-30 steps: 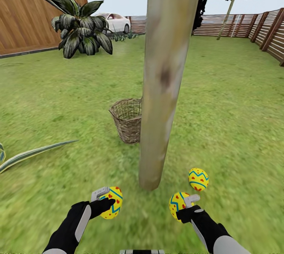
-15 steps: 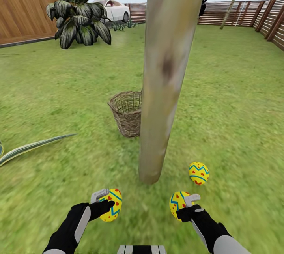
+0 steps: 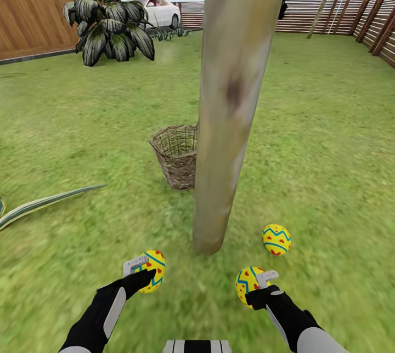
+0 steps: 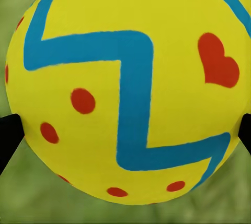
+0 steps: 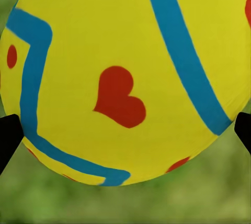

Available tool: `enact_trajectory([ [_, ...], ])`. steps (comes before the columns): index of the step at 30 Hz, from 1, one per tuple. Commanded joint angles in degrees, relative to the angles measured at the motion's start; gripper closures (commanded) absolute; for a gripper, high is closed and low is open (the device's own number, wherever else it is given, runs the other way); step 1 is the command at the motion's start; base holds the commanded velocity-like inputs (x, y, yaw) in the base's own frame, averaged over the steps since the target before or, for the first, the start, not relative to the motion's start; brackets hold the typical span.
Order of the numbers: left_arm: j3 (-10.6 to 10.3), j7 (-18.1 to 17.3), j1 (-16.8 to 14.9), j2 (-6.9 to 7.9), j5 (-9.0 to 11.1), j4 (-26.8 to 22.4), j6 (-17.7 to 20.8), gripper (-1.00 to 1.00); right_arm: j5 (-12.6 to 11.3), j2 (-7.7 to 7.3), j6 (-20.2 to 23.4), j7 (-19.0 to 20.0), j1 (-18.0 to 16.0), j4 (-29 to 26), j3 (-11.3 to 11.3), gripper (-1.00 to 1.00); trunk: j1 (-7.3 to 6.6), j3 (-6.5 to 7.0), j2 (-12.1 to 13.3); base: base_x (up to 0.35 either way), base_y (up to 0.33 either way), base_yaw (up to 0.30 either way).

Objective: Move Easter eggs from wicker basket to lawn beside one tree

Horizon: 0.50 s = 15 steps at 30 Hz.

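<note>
Both grippers, left (image 3: 144,267) and right (image 3: 257,283), fingers clamped on eggs (image 3: 151,271) (image 3: 246,286) above lawn (image 3: 329,150) near trunk (image 3: 230,101); third egg (image 3: 276,239) grounded; basket (image 3: 176,157) behind. Risk: dropped eggs rolling away from trunk

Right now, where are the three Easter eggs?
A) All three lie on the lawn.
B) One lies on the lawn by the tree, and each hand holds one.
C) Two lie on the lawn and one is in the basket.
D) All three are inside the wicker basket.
B: one egg lies on the lawn near the tree, while the left hand and the right hand each grip another egg.
</note>
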Motion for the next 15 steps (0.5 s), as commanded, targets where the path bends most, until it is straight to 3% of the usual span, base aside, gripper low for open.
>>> enact_trajectory([
  [1, 0.32, -0.43, -0.04, -0.1, 0.24, -0.03, 0.4, 1.0, 0.55, 0.06, 0.3, 0.27, 0.0, -0.13, -0.44, 1.0, -0.01, -0.04, -0.02, 0.0, 0.0, 0.0],
  [15, 0.23, -0.69, -0.02, -0.33, 0.36, 1.06, 0.31, 1.0, 0.5, 0.06, 0.31, 0.21, 0.0, -0.22, -0.44, 1.0, 0.35, -3.15, -0.21, 0.0, 0.0, 0.0],
])
